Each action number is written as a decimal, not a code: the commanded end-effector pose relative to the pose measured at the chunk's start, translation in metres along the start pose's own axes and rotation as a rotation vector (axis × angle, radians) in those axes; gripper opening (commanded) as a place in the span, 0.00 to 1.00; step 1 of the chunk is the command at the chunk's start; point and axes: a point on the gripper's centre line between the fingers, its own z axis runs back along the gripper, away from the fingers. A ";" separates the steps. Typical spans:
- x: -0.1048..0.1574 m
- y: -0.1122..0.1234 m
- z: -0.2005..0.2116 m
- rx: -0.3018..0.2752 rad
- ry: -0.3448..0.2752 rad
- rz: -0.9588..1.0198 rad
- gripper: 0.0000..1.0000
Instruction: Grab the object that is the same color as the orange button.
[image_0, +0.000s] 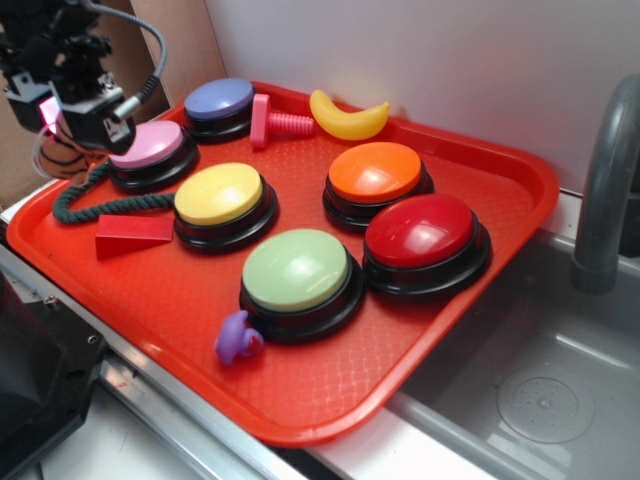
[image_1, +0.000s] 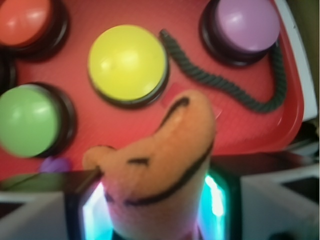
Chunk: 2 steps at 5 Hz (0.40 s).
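Observation:
The small plush tiger (image_1: 160, 160), orange with black stripes and a whitish underside, fills the lower middle of the wrist view. My gripper (image_1: 157, 210) is shut on it, and its body bulges out between the lit jaws. From outside, the gripper (image_0: 57, 125) hangs over the tray's far left corner, beside the pink button. The tiger (image_0: 62, 155) shows just beneath it, partly hidden by the gripper. The orange button (image_0: 375, 170) stands at the tray's back right, far from the gripper, and it also sits in the wrist view's top left corner (image_1: 22, 20).
A red tray (image_0: 300, 400) carries yellow (image_0: 220, 193), green (image_0: 296, 270), red (image_0: 420, 230), pink (image_0: 150, 145) and blue (image_0: 218, 98) buttons. Also on it are a red wedge (image_0: 130, 235), purple figurine (image_0: 238, 338), dark rope (image_0: 90, 200), pink screw (image_0: 275, 122) and banana (image_0: 348, 118). A sink and faucet (image_0: 605, 180) lie right.

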 end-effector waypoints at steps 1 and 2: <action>-0.008 -0.012 0.040 0.046 -0.116 -0.035 0.00; -0.005 0.000 0.032 0.043 -0.095 0.029 0.00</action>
